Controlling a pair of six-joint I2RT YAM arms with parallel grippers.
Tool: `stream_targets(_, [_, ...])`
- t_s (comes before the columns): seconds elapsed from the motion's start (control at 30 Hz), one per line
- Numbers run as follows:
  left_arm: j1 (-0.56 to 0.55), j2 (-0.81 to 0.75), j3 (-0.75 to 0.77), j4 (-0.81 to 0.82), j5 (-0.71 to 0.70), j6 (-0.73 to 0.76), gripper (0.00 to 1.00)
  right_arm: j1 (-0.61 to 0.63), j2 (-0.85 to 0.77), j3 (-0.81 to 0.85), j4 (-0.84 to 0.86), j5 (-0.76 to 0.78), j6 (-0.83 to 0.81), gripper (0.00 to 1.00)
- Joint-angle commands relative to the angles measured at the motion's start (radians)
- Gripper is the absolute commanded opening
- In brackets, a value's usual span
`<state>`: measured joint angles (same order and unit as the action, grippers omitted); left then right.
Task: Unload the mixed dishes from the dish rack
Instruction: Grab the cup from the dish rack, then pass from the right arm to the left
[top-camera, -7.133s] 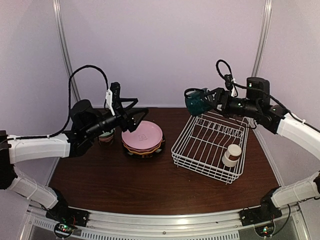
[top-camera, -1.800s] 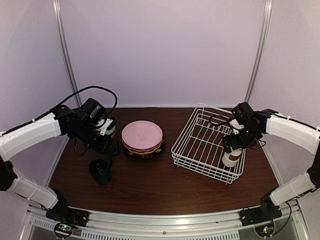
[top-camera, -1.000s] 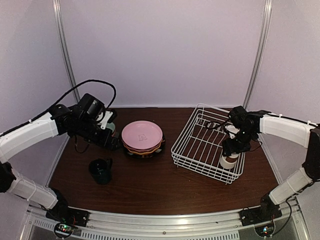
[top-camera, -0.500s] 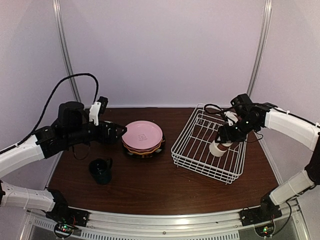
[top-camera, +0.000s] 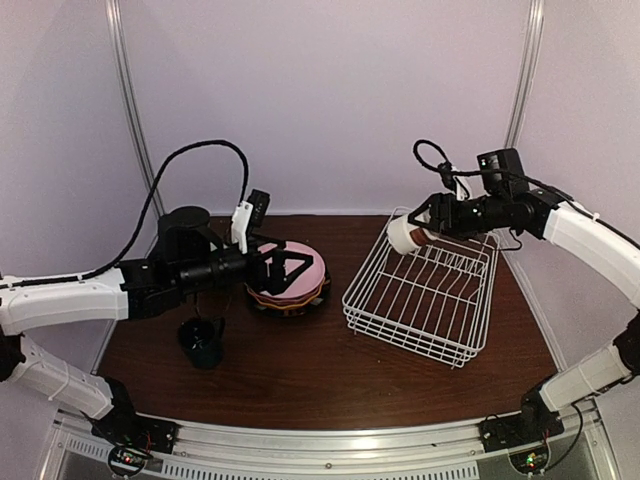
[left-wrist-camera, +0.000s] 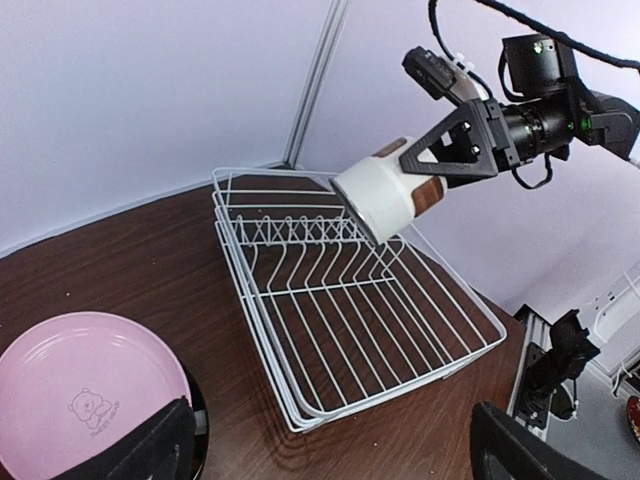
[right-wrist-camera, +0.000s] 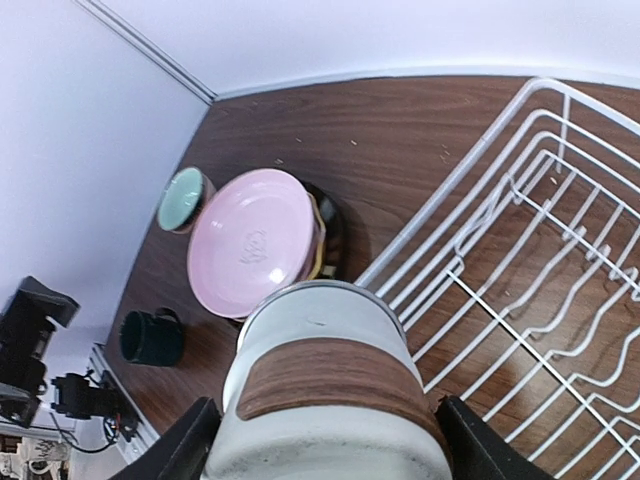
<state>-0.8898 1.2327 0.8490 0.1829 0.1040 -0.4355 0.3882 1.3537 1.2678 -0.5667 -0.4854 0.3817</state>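
Your right gripper (top-camera: 422, 230) has lifted the cup (top-camera: 403, 236) out of the rack (top-camera: 425, 300), clamped around it; nothing remains inside; your left gripper (top-camera: 297, 268) hangs released.

Dark wood table (top-camera: 300, 372): white wire rack (top-camera: 400, 333) right, plate stack (top-camera: 300, 289) centre-left, dark mug (top-camera: 202, 341) near-left.

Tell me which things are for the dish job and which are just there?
For the job: dish rack, white cup in the right gripper, stack of plates with a pink one on top, dark mug, little green cup.
Just there: table, black cables, metal posts.
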Motion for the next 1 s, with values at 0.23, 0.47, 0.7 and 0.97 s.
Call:
stream_targets(0.23, [-0.068,0.095,0.084,0.288,0.084,0.073,0.97,0.080,-0.056,-0.003,0.425,-0.263,0.224,0.51])
stream_targets(0.47, [-0.084,0.117,0.108,0.354,0.132,0.119,0.92,0.165,-0.048,-0.030,0.547,-0.332,0.271,0.51])
stream_targets(0.7, [-0.090,0.151,0.177,0.340,0.170,0.162,0.75,0.231,-0.023,-0.038,0.600,-0.357,0.284,0.51])
stream_targets(0.97, [-0.090,0.166,0.194,0.393,0.228,0.141,0.39,0.263,-0.007,-0.085,0.742,-0.410,0.372,0.51])
